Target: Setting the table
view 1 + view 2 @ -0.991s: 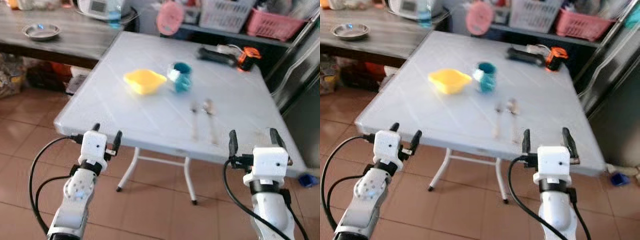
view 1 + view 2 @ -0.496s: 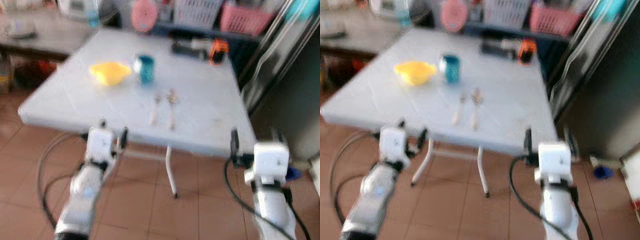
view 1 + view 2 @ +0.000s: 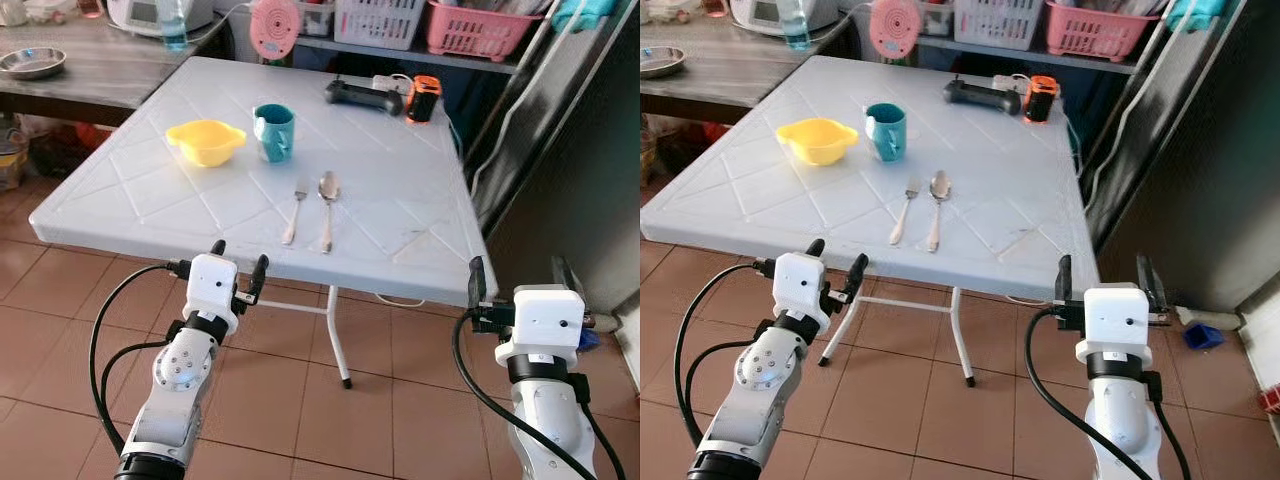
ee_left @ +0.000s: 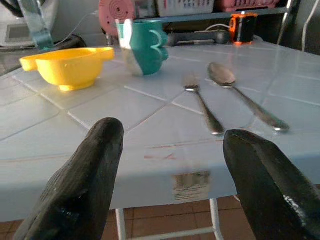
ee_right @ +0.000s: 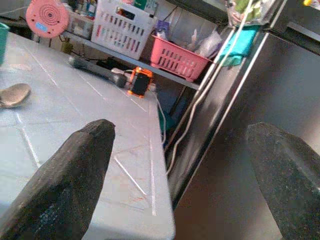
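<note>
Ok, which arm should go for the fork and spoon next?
Probably left. The left gripper, fingers open, sits at the table edge just short of the fork and spoon; the right gripper hangs off the table's near right corner.

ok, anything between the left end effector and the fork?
Only bare white table between the left end effector and the fork, per the left eye and left wrist views.

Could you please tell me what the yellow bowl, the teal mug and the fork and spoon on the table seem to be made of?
Yellow bowl: likely plastic, matte and uniformly coloured. Teal mug: ceramic or plastic, slightly glossy; hard to tell. Fork and spoon: metal, probably stainless steel, silvery and reflective.
</note>
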Tool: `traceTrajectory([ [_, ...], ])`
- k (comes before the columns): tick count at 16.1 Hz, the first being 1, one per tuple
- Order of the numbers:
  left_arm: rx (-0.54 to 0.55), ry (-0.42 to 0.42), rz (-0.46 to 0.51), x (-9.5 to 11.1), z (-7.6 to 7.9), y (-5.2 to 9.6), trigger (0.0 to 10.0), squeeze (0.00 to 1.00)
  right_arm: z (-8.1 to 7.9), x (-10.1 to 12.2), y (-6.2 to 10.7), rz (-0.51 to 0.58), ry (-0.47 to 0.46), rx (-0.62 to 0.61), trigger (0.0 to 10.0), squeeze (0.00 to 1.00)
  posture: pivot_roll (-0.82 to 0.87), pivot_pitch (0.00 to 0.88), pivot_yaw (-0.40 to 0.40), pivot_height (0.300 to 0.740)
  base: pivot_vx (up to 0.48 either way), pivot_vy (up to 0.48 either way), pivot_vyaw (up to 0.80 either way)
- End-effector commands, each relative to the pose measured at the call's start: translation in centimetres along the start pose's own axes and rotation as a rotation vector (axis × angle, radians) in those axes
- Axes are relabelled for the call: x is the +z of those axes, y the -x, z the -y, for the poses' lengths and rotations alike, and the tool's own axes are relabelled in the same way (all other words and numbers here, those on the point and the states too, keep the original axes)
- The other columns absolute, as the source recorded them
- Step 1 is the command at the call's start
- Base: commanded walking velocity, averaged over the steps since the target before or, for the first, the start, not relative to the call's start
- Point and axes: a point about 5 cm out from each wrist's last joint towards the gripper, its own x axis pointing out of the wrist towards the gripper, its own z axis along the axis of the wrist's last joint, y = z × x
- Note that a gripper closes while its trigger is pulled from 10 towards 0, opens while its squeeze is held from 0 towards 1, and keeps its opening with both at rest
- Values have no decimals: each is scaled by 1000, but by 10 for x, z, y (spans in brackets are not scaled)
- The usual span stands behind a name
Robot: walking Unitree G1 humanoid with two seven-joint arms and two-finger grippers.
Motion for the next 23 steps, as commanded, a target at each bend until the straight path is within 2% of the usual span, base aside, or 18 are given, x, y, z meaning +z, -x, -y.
traceTrajectory([
  [1, -5, 1, -15, -1, -3, -1, 10000, 0, -2, 0, -1, 3, -2, 6, 10000, 0, 207, 100, -83, 740, 0, 315, 0],
  [23, -16, -4, -29, -3, -2, -5, 10000, 0, -6, 3, -3, 30, -20, 1, 10000, 0, 217, 109, -62, 740, 0, 370, 0],
])
